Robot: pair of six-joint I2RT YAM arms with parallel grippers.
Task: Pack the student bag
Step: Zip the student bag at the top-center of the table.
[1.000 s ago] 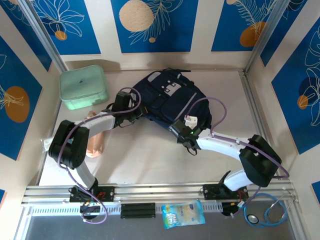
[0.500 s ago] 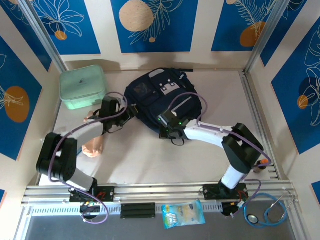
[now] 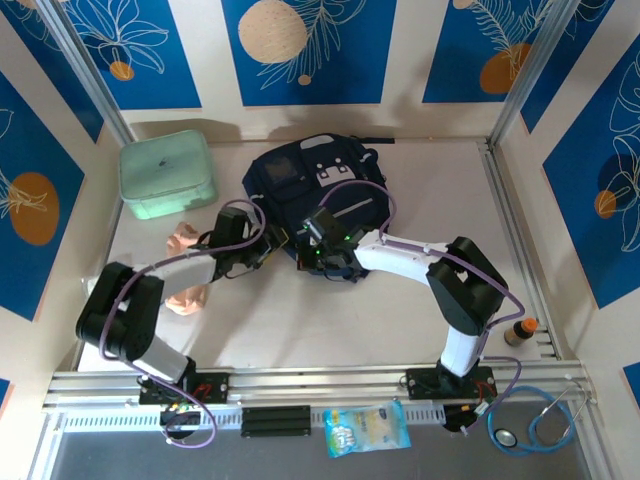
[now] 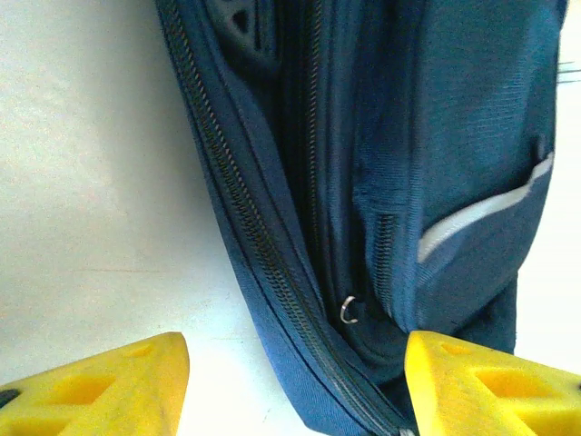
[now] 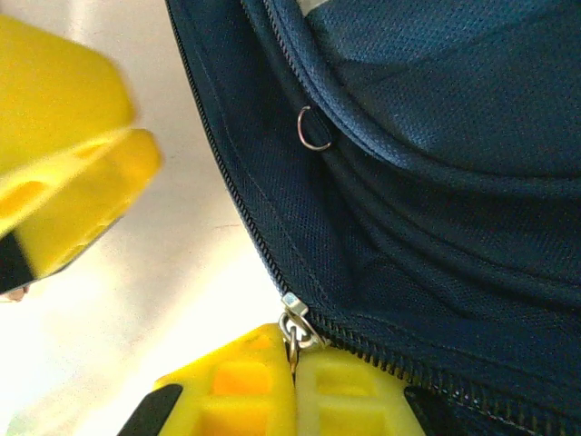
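The student bag point(image 3: 310, 180), dark navy with pale patches, lies flat at the back middle of the table. My right gripper point(image 3: 308, 256) is at its near edge. In the right wrist view it point(image 5: 295, 372) is shut on the metal zipper pull point(image 5: 292, 331), partway along the zipper track on the bag point(image 5: 436, 182). My left gripper point(image 3: 276, 240) sits just left of it, open. In the left wrist view its point(image 4: 295, 391) yellow fingers point(image 4: 100, 381) straddle the zippered edge of the bag point(image 4: 436, 136) without touching it. A small metal ring point(image 4: 349, 311) hangs from the fabric.
A mint green lidded box point(image 3: 165, 175) stands at the back left. A peach soft item point(image 3: 185, 270) lies under the left arm. A small bottle point(image 3: 518, 332) is at the right edge. A snack packet point(image 3: 367, 428) and a stethoscope point(image 3: 530, 425) lie on the front ledge.
My left gripper has gone from shut to open. My right gripper has travelled left along the bag's near edge, and the bag has shifted left.
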